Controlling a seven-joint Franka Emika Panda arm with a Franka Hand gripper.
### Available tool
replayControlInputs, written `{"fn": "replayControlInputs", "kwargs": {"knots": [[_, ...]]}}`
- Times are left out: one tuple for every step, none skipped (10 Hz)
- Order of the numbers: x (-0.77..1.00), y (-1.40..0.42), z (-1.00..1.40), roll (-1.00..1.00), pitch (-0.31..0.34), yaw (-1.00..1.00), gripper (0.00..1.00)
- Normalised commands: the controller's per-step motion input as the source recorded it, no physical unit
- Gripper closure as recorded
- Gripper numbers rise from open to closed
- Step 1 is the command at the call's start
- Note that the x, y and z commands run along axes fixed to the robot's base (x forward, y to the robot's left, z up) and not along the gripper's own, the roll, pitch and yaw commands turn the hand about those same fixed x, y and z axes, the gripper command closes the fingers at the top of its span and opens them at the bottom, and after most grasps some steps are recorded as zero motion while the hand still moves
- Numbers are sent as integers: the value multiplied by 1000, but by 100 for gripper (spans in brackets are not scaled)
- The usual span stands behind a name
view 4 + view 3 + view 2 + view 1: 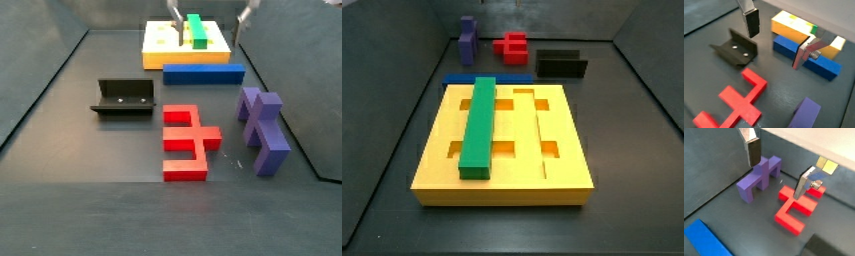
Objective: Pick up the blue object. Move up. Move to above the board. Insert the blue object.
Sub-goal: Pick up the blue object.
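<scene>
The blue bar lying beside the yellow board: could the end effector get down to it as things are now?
Probably yes. The end effector hangs open in the air, holding nothing. The blue object lies flat on the floor along the board, its top bare. Only the side against the board looks tight for a finger.

Above the matt dark-grey floor point(80, 120), the gripper point(777, 42) hangs with jaws apart, its fingers point(749, 11) flat brushed silver metal with dull black pads. Beside the yellow-orange board point(436, 140), the blue object point(203, 72) looks like smooth matt plastic. Near the board, the fixture point(735, 50) is dull black metal.
</scene>
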Motion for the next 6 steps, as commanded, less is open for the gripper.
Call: {"fn": "replayControlInputs", "kwargs": {"knots": [[0, -497, -300, 0, -20, -703, 0], [0, -677, -240, 0, -1, -583, 0], [89, -831, -514, 36, 46, -340, 0], [0, -777, -437, 10, 27, -489, 0], [0, -477, -403, 0, 0, -743, 0], [0, -314, -357, 0, -10, -863, 0]]}}
